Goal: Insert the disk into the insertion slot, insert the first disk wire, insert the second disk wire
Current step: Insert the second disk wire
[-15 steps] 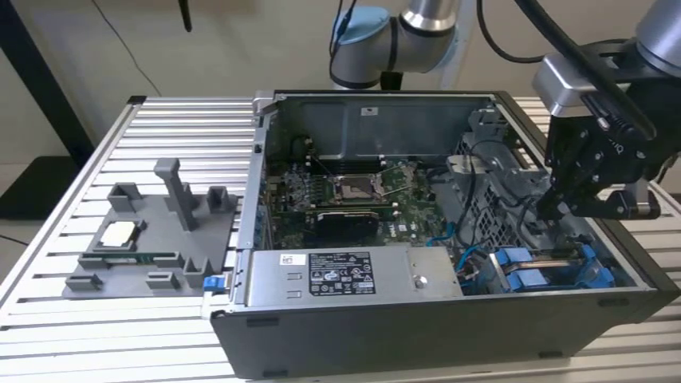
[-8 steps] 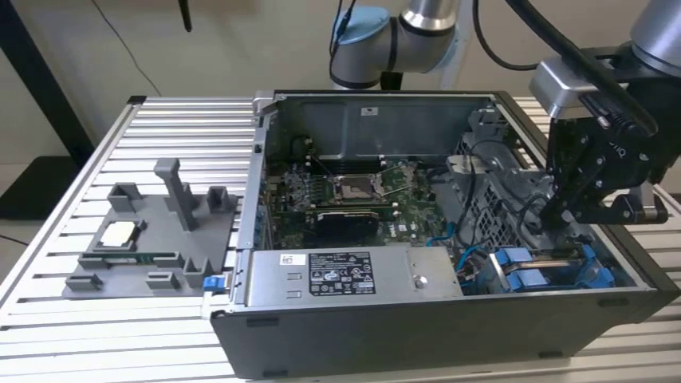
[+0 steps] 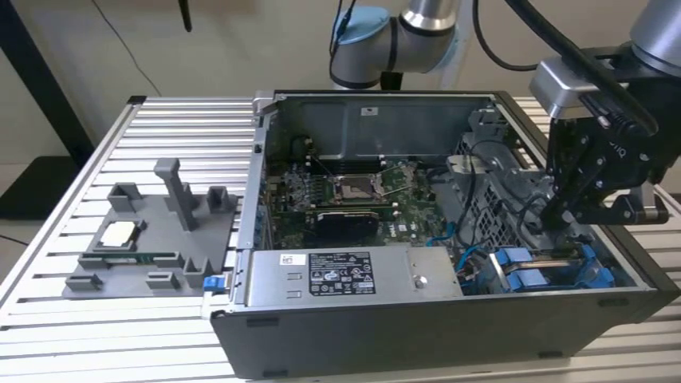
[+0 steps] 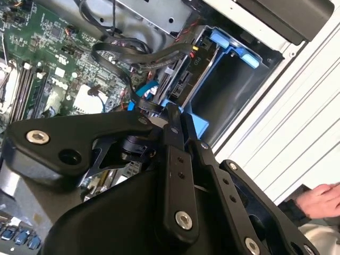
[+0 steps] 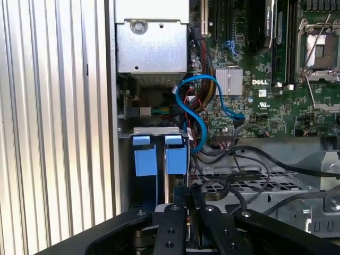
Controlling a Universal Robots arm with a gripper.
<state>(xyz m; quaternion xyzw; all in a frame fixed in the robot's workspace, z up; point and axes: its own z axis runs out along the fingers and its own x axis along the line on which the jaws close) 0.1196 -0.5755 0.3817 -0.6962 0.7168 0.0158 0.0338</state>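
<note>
In the exterior view I have the black gripper [image 3: 553,214] reaching down into the open black computer case [image 3: 426,335], which sits on the ribbed aluminium desk [image 3: 64,351], right above the bright blue carrier tabs [image 3: 532,275] at the drive bay by the case's corner on the exterior view's right. In the second wrist view the jaws look narrow, nearly together, at a blue edge of the disk, a flat drive in a bright blue plastic carrier [image 4: 178,87], which sits inside the grey metal insertion slot [image 4: 234,95] with black cables [image 4: 133,53] crossing just beside it; a person's hand [image 4: 321,199] is near the case's outer side. In the first wrist view 2 blue tabs [image 5: 159,154] stand side by side, a blue ribbon cable [image 5: 199,106] looping close. My worry: the fingers snagging those loose cables, or pressing off-line and jamming the carrier.
</note>
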